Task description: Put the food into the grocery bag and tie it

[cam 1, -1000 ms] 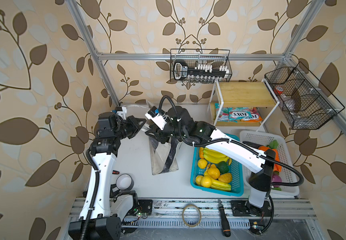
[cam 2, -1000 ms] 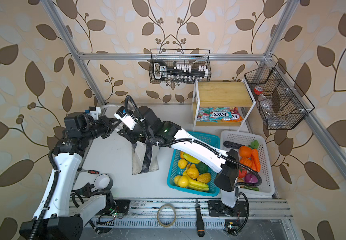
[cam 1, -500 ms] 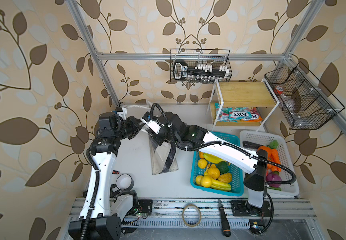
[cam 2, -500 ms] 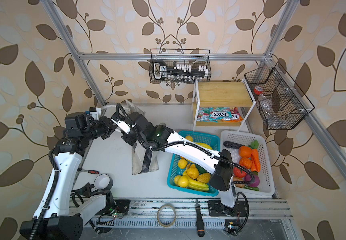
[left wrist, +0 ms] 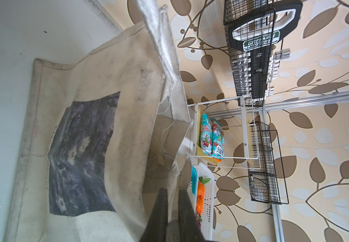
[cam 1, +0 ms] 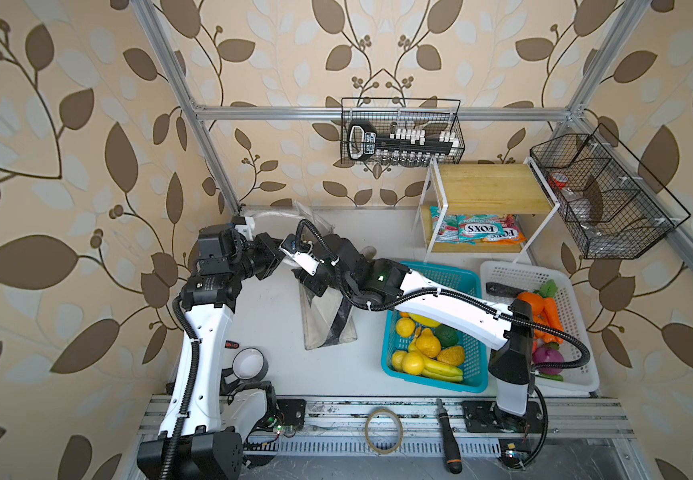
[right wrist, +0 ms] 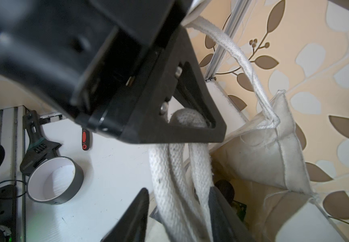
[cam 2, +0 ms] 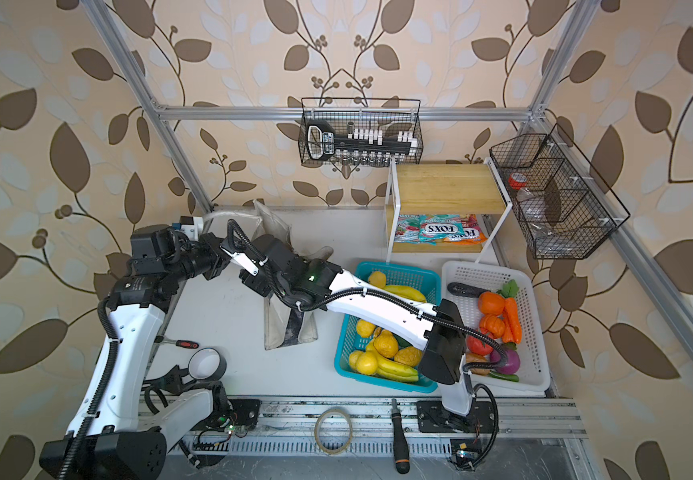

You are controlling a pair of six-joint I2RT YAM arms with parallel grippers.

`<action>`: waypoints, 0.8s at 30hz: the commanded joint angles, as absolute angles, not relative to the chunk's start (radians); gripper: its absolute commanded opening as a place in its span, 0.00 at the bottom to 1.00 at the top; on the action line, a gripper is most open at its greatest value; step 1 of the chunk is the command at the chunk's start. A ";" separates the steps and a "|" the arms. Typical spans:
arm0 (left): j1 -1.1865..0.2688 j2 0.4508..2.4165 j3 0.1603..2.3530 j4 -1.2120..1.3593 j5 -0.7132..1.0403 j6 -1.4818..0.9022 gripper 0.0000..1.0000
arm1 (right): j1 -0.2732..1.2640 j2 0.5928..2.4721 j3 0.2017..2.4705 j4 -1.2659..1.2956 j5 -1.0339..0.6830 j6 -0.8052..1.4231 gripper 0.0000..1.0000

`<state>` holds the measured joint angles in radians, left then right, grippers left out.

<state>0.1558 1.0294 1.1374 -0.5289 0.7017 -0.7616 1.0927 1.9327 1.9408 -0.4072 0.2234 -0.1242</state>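
White tabletop (cam 1: 270, 332) carries the off-white fabric tote with a dark grey panel (cam 1: 321, 328), beside the blue plastic basket (cam 1: 427, 380). The left gripper (left wrist: 172, 191) pinches its strap handles. Its white strap handles (right wrist: 163, 178) run between the fingers of the right gripper (right wrist: 179, 190); whether they squeeze, I cannot tell.

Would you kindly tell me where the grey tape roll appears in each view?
Top view: tape roll lower left of the grocery bag.
Top view: tape roll lower left of the grocery bag.
Left wrist: not in view.
Right wrist: tape roll beside the wrench.
Shared landmark: the grocery bag.
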 commanded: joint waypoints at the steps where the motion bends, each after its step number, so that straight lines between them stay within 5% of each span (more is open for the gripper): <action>1: 0.144 1.006 1.167 -0.540 0.724 -0.745 0.00 | 1.056 1.910 1.923 -0.398 0.160 -0.092 0.30; 4: 0.144 1.006 1.161 -0.530 0.733 -0.754 0.00 | 1.022 1.886 1.897 -0.368 0.085 -0.046 0.18; 8: 0.144 1.005 1.170 -0.533 0.737 -0.756 0.00 | 1.018 1.955 1.989 -0.463 0.121 -0.083 0.27; 14: 0.144 1.003 1.168 -0.543 0.742 -0.749 0.00 | 0.989 1.956 1.972 -0.403 0.065 -0.027 0.24; 19: 0.144 1.003 1.161 -0.546 0.746 -0.740 0.00 | 0.938 1.981 1.996 -0.410 -0.105 0.019 0.00; 24: 0.144 0.985 1.114 -0.447 0.758 -0.746 0.26 | 0.879 1.972 1.937 -0.307 -0.367 0.133 0.00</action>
